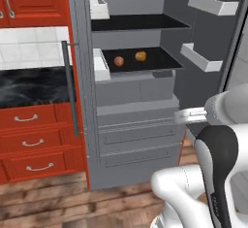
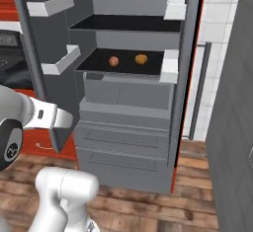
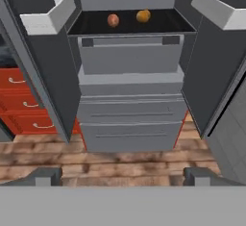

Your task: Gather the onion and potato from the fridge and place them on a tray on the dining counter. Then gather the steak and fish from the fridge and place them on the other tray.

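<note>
Gripper [image 3: 123,176] at the bottom of the hand view, jaws spread wide, holding nothing. Beyond it, wood floor [image 3: 125,160], then the fridge [image 3: 129,95] at frame centre, both doors open. Farthest back, upper centre on the black shelf [image 3: 158,25]: reddish onion [image 3: 113,20] left, yellowish potato [image 3: 143,16] right, apart.

No legible text, label, brand, number or sign is found on any surface. The fridge [image 1: 135,105], its white door bins [image 3: 48,16] and the red drawers [image 1: 31,142] carry no readable markings.
</note>
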Motion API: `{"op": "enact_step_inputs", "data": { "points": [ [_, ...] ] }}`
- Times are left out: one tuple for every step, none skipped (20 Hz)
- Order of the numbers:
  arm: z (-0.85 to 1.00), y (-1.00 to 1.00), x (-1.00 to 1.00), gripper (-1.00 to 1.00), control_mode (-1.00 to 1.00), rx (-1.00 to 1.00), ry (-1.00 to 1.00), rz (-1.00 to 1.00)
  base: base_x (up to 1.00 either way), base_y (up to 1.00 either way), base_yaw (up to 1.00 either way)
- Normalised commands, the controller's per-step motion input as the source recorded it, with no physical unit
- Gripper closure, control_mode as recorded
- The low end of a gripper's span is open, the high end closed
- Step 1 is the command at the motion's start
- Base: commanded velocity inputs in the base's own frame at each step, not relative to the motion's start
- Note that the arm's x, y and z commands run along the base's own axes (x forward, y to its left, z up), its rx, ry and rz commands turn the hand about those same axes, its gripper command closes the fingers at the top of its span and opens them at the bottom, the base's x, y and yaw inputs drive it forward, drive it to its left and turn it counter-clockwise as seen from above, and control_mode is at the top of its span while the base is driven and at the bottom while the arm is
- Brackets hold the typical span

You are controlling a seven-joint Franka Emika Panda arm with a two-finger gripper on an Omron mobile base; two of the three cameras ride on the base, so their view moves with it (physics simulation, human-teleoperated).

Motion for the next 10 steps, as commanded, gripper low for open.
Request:
{"op": "enact_step_inputs", "data": {
  "points": [
    [0.00,0.00,0.00,-1.00,1.00,0.00,0.00,0.00,0.57,-0.09,-0.01],
    [0.00,0.00,0.00,-1.00,1.00,0.00,0.00,0.00,0.54,-0.09,-0.01],
    [0.00,0.00,0.00,-1.00,1.00,0.00,0.00,0.00,0.56,-0.09,0.00],
    [0.00,0.00,0.00,-1.00,1.00,0.00,0.00,0.00,0.55,-0.11,0.00],
    [0.00,0.00,0.00,-1.00,1.00,0.00,0.00,0.00,0.57,-0.14,0.00],
    [0.00,0.00,0.00,-1.00,1.00,0.00,0.00,0.00,0.55,-0.17,0.00],
    [0.00,0.00,0.00,-1.00,1.00,0.00,0.00,0.00,0.53,-0.19,0.00],
    [0.00,0.00,0.00,-1.00,1.00,0.00,0.00,0.00,0.53,-0.22,0.00],
    [0.00,0.00,0.00,-1.00,1.00,0.00,0.00,0.00,0.51,-0.23,0.00],
    [0.00,0.00,0.00,-1.00,1.00,0.00,0.00,0.00,0.50,-0.22,0.00]
  ]
}}
